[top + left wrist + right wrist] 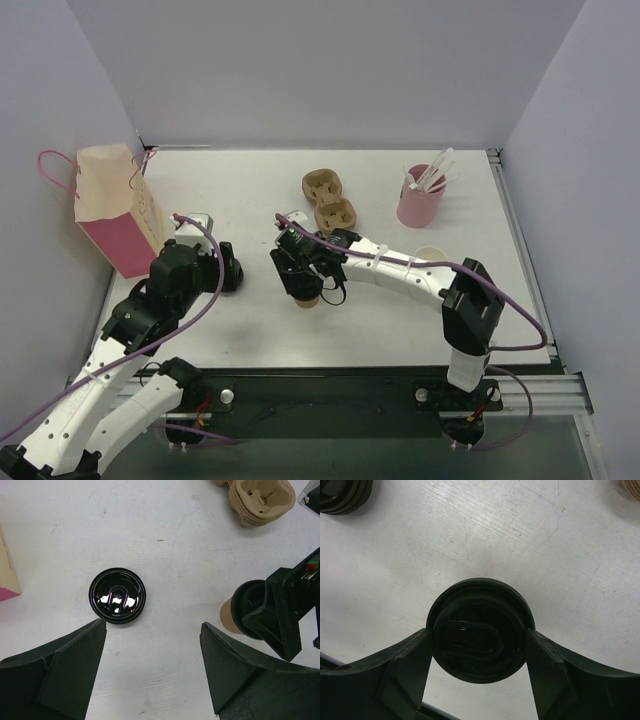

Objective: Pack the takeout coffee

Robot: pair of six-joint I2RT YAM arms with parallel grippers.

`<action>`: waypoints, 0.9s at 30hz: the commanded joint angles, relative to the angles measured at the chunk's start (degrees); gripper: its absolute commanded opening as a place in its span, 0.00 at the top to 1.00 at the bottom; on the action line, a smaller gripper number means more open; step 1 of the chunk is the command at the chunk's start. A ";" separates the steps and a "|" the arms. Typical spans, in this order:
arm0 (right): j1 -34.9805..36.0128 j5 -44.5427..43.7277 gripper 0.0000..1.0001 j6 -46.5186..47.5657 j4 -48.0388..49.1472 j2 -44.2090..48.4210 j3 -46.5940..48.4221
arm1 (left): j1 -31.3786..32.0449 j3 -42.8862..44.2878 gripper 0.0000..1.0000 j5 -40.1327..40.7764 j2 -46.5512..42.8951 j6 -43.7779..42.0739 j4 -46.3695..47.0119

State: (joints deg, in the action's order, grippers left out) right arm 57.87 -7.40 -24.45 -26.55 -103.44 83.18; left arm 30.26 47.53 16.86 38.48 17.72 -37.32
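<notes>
A kraft-brown takeout coffee cup stands near the table's middle with a black lid on top; its brown side shows in the left wrist view. My right gripper reaches down over it, and both fingers touch the lid's rim, so it is shut on the lid. A second cup, open with a white inside, stands behind the right arm and is partly hidden by it. My left gripper hovers open over bare table, just short of a stack of black lids.
A pink and cream paper bag with cord handles stands at the far left. A brown moulded-pulp tray lies at the back centre. A pink cup holding white sticks stands to its right.
</notes>
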 commanded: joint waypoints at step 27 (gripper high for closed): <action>-25.42 -5.70 0.36 0.98 3.60 10.27 -16.46 | -0.38 0.11 0.14 2.91 -2.53 -0.05 0.58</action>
State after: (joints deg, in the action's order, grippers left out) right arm 37.82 -10.24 -26.28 -19.03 -93.47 69.60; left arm 30.26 47.44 19.29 36.38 17.76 -37.34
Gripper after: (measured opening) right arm 0.675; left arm 0.856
